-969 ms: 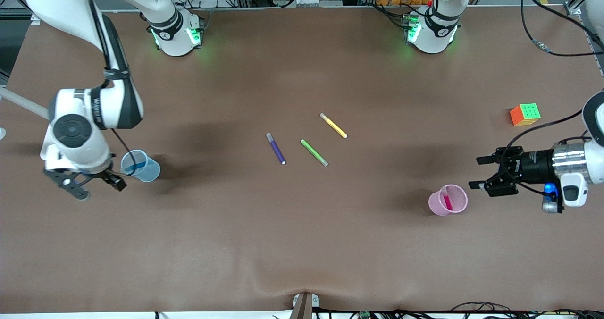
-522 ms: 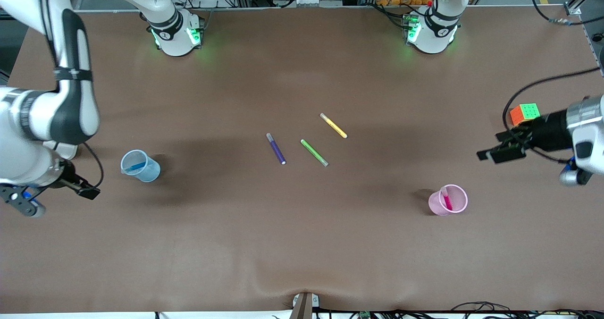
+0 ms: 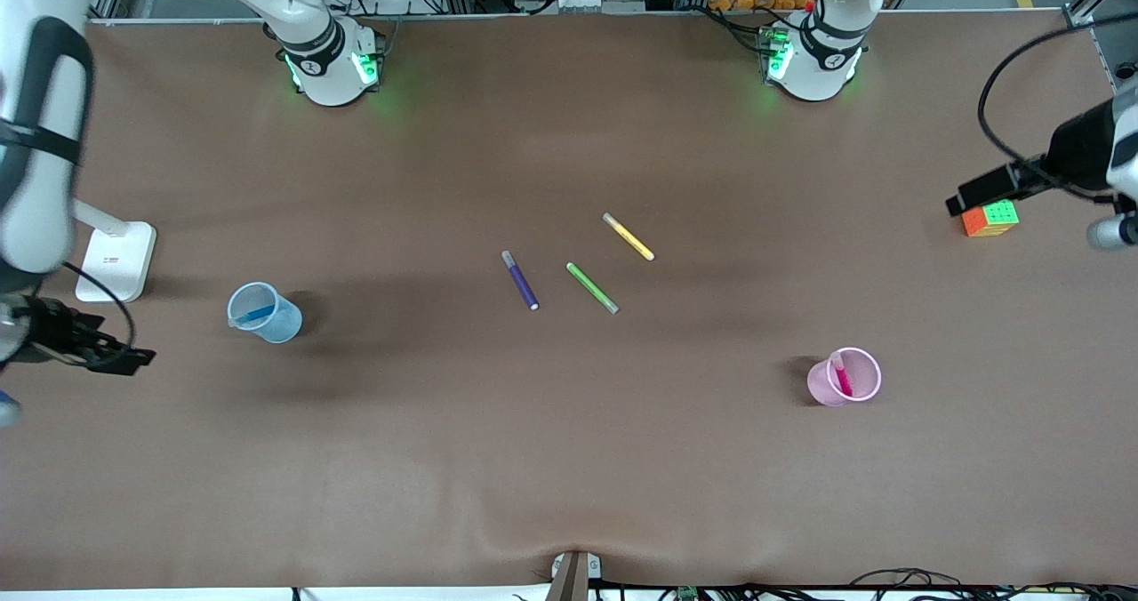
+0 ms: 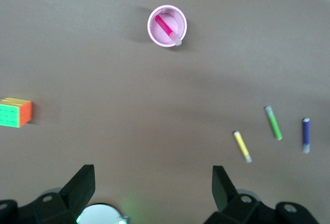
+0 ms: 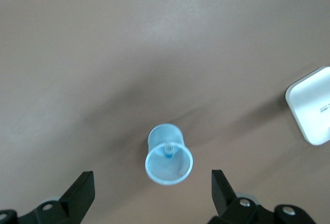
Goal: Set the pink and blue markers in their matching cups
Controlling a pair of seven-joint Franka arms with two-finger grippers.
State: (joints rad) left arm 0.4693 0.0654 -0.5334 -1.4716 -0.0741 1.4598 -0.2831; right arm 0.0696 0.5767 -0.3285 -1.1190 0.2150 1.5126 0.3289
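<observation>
A wide brown counter (image 3: 569, 459) fills the scene, with both arm bases along its top edge and cluttered racks and cables above that edge.

The right hand (image 5: 152, 195) hangs in the air at the right arm's end of the counter, fingers spread wide and holding nothing. The left hand (image 4: 153, 188) hangs over the left arm's end, high above and off to one side of a colourful cube (image 3: 989, 216), also wide open and empty.

A white block (image 3: 116, 261) sits near the right arm's end.

The blue cup (image 3: 263, 312) stands beside it, toward the middle. The blue marker (image 3: 255, 316) leans inside it, long axis tilted.

The pink cup (image 3: 845, 376) stands toward the left arm's end, nearer the front camera than the cube. The pink marker (image 3: 840, 375) leans inside, pale cap up against the rim.

Three loose pens lie flat mid-counter, all slanting the same way: purple pen (image 3: 520, 280), green pen (image 3: 592, 287) and yellow pen (image 3: 629, 236).
</observation>
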